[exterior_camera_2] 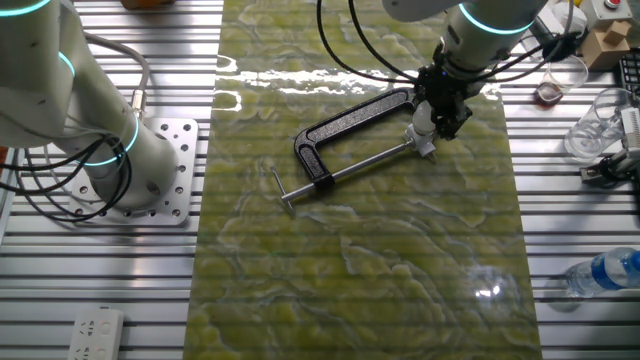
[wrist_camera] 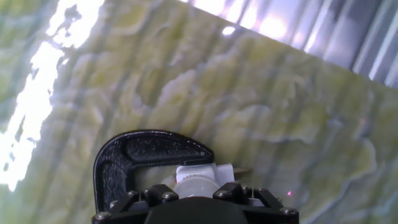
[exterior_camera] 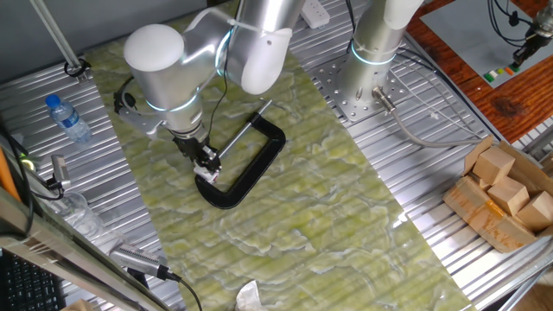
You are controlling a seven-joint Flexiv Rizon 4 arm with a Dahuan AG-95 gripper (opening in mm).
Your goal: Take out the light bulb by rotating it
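My arm (exterior_camera: pixel 194 56): silver-white rounded housings, glowing teal joint rings, black cables alongside. Gripper (exterior_camera: pixel 206 164): black, with small screws across its front.

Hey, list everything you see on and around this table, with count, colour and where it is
light bulb: one, frosted white, held at the black clamp's jaw end, between the gripper fingers
C-clamp: one, black with a silver screw, lying flat mid-mat
mat: one, green-yellow marbled, covering the table centre
water bottle: one, clear with blue cap, standing on the metal table beside the mat
wooden blocks: several, tan, in a cardboard box at the table edge
power strip: one, white, at a table corner
my arm's base: one, silver, bolted beside the mat
gripper: one, black, around the bulb
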